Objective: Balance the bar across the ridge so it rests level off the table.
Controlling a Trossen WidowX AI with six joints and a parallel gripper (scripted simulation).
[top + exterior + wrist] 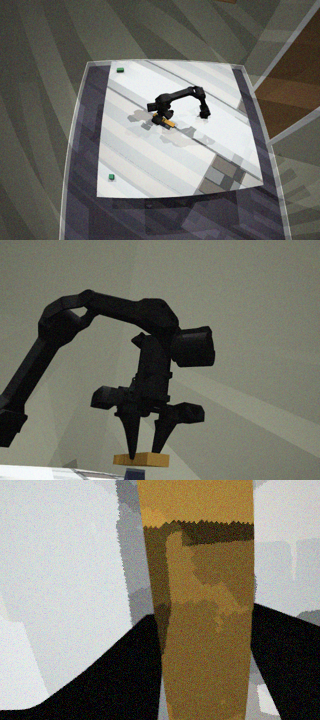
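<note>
The orange-yellow bar (169,122) (157,460) (210,675) is held between the fingertips of my gripper (143,456) (201,620), which is shut on it. In the exterior view the bar looks about level. The dark blue ridge (134,475) (166,126) stands just below the bar, with a narrow gap showing between the bar's underside and the ridge's top. In the top view the gripper and bar cover part of the ridge. In the wrist view the bar runs up the middle between the two black fingers and hides the ridge.
A green block (120,70) lies near the far left corner of the white table top (144,160). Another green block (111,176) lies near its front left corner. The arm's base (204,113) stands to the right of the bar. Shadows and patterned light cross the table.
</note>
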